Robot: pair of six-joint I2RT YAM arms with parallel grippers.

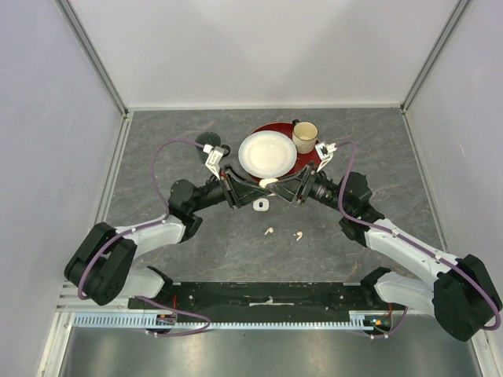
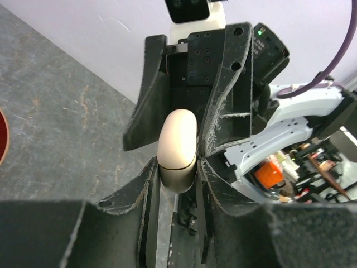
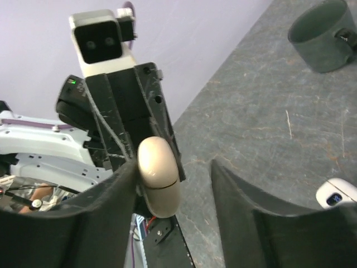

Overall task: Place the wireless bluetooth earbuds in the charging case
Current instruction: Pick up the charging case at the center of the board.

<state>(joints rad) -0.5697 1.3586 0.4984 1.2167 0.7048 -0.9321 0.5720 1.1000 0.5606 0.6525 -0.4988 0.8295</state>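
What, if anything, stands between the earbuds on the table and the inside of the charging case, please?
The charging case itself: its lid is shut, only a thin seam showing, while the left gripper clamps it and the right gripper stands open around it. Nothing covers the two earbuds on the table.

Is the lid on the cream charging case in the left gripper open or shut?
Shut. The cream charging case shows only a thin seam line across its body, with the lid sitting flush, in both wrist views.
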